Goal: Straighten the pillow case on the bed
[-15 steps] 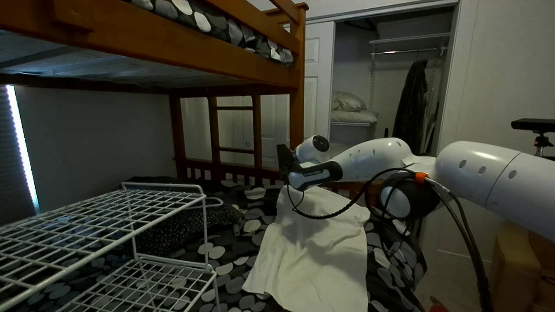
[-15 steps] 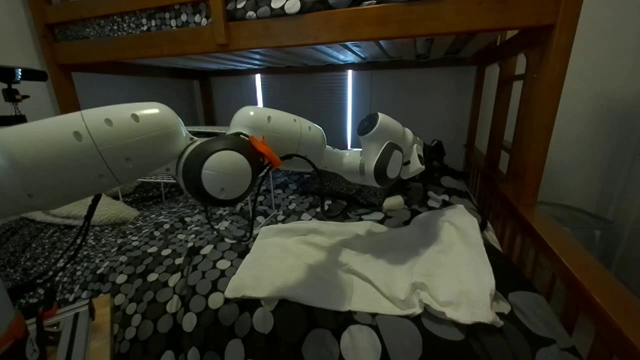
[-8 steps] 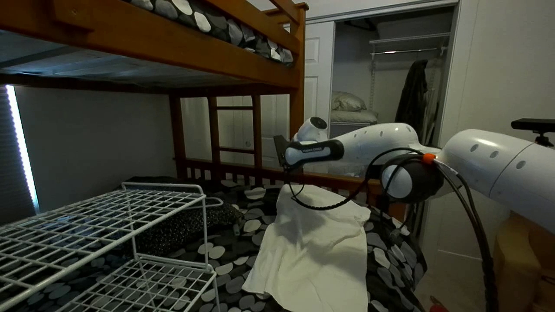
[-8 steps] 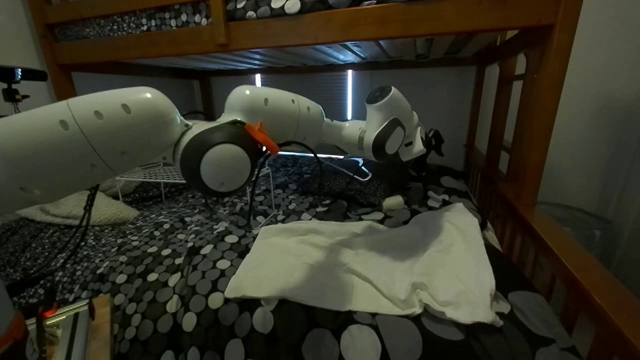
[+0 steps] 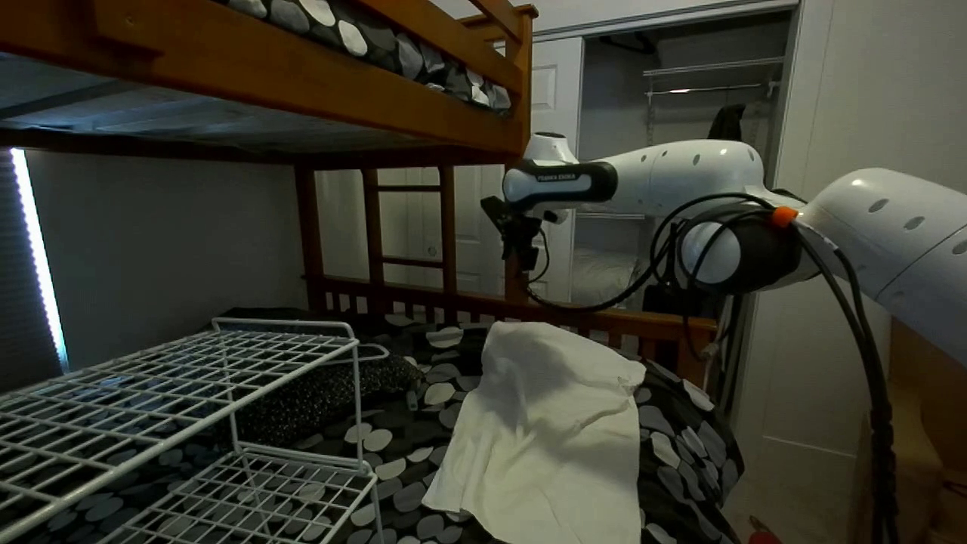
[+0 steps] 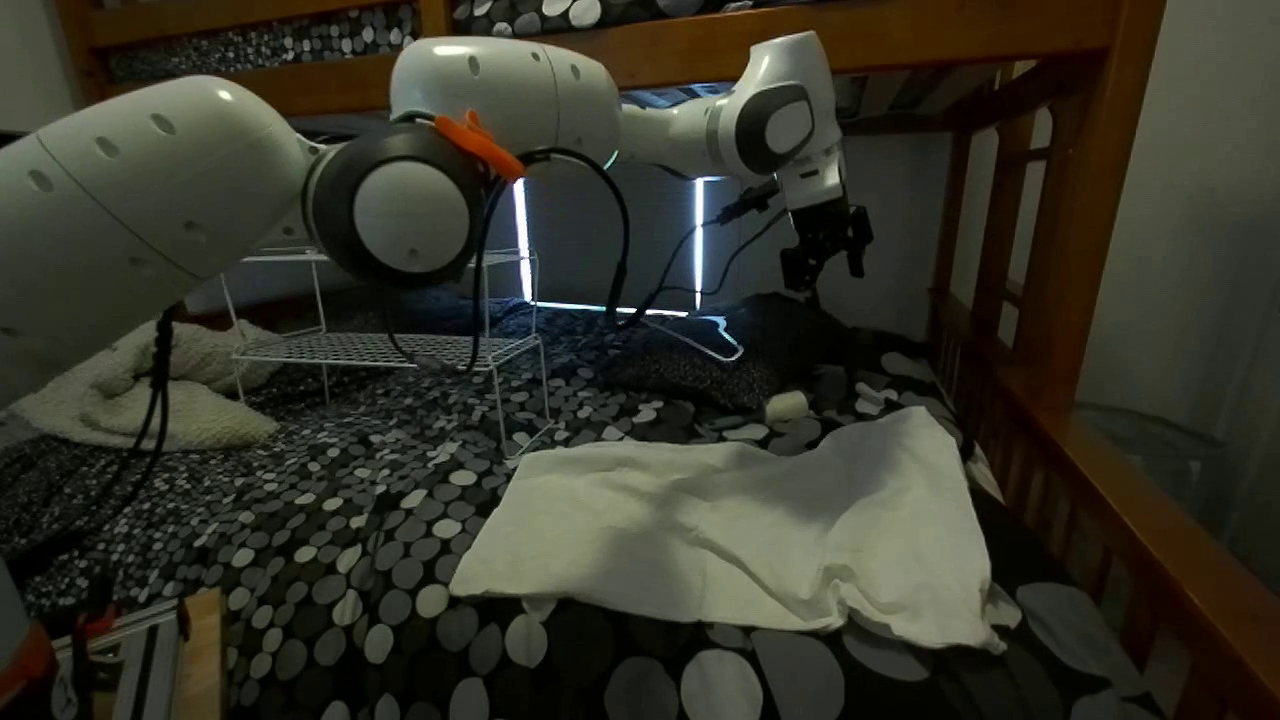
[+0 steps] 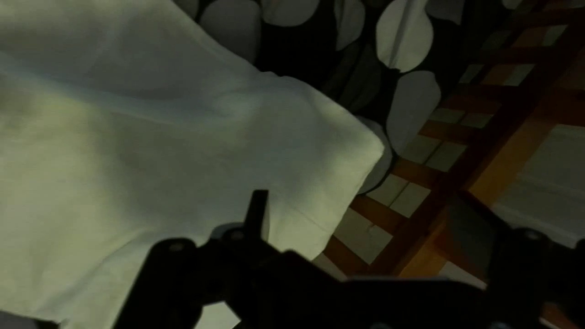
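The cream-white pillow case (image 6: 700, 540) lies on the lower part of the brown bunk bed (image 5: 340, 87), on top of the dark bedding (image 6: 300, 580) with pebble shapes. It is wrinkly, and there is a bunched-up bit on one long edge. A short end of it is close to the slatted rail (image 5: 642, 325). In an exterior view the bottom cuts off its near end. The wrist view shows just part of it, dark and blurry, running off the left side.

The end effector (image 7: 363, 201) hangs in the air, higher than the pillow case and well apart from it. Its two fingers (image 7: 256, 217) are spread wide, and it has hold of nothing. Up close they look black and fuzzy. The white robot arm (image 5: 684, 166) runs off the edge in both exterior views.

The white wire rack (image 5: 234, 410) is cut off at the left and bottom in an exterior view. It hides some of a dark speckled bundle (image 5: 317, 404), and I can't tell what that is. A small pale lump (image 6: 787, 406) sits near the pillow case, too small to make out. A metal bar (image 6: 148, 662) is cut off in a bottom corner. The arm hides most of the dark cloth (image 5: 727, 123) in the closet (image 5: 616, 98).
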